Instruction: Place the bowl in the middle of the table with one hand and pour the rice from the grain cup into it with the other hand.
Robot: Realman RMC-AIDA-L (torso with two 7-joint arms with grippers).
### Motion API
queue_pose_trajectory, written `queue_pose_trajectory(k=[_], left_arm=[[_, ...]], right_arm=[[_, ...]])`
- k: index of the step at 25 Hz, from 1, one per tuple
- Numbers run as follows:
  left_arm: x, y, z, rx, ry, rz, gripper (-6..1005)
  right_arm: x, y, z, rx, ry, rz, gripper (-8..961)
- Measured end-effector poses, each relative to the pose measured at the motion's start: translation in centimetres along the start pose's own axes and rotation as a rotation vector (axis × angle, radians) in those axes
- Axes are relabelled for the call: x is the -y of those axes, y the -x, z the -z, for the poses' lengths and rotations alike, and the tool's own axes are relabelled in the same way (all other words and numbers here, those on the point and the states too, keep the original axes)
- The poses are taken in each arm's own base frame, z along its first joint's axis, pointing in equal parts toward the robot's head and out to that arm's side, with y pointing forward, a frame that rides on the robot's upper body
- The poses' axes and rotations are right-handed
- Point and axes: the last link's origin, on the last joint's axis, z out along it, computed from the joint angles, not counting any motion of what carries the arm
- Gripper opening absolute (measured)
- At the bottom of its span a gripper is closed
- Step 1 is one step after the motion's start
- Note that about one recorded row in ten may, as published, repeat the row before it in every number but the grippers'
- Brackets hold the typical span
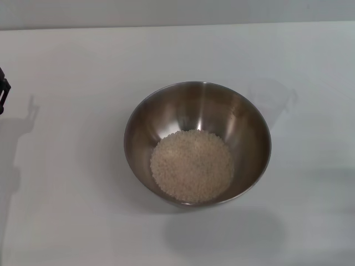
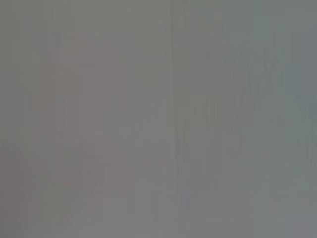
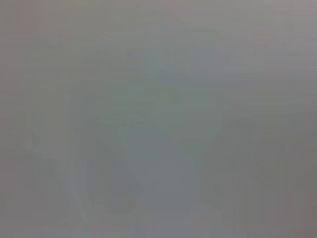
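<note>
The bowl (image 1: 197,143) holding rice (image 1: 192,165) sits well apart from the left end effector (image 1: 3,91), grip unclear.

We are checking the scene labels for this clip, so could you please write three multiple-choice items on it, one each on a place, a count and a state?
1. Where does the pale cream rice lie?
A. on the bottom of the shiny round stainless-steel bowl
B. scattered on the plain white table
C. in a plate

2. How many bowls stand on the table?
A. three
B. one
C. two

3. How does the bowl stand?
A. on its side
B. upside down
C. upright, mouth up

Answers: 1 A, the grains form a patch inside the bowl; 2 B, only one bowl shows in the head view; 3 C, its open mouth faces up.
</note>
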Motion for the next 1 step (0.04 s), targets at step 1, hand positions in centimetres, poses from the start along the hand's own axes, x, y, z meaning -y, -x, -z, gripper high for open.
queue_pose_trajectory(k=[1], left_arm=[[0.01,0.02,0.02,0.001,0.0,0.0,826]], right_arm=[[0.2,0.08,0.11,0.003,-0.01,-0.006,771]])
